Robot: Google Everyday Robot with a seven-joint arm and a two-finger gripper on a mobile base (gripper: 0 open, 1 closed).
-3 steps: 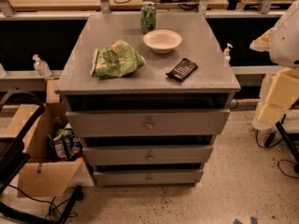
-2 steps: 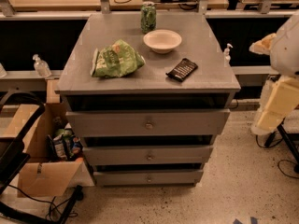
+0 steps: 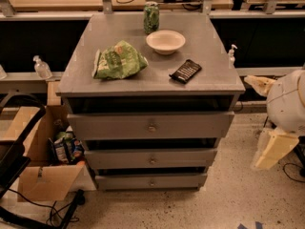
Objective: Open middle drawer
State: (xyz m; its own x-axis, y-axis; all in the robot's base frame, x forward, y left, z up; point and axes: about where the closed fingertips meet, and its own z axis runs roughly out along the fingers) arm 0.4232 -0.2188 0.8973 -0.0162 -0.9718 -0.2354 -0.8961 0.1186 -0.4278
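The grey cabinet (image 3: 143, 78) has three drawers stacked in its front. The middle drawer (image 3: 119, 158) is a wide grey front of medium height with a small round metal knob (image 3: 152, 160) at its centre. It sits between the taller top drawer (image 3: 109, 126) and the shorter bottom drawer (image 3: 124, 181), and its front is roughly in line with theirs. My gripper (image 3: 271, 149) shows as two cream-coloured fingers, one at the upper left of the white hand and one below it, at the right edge. It is to the right of the cabinet, a little higher than the cabinet top, and touches nothing.
On the cabinet top lie a green chip bag (image 3: 118, 61), a white bowl (image 3: 165, 41), a green can (image 3: 151, 17) and a dark snack bar (image 3: 185, 71). An open cardboard box (image 3: 38, 175) stands on the floor to the left. Desks run behind.
My arm and gripper have moved down on the right of the cabinet. The drawers and the things on top have not moved.
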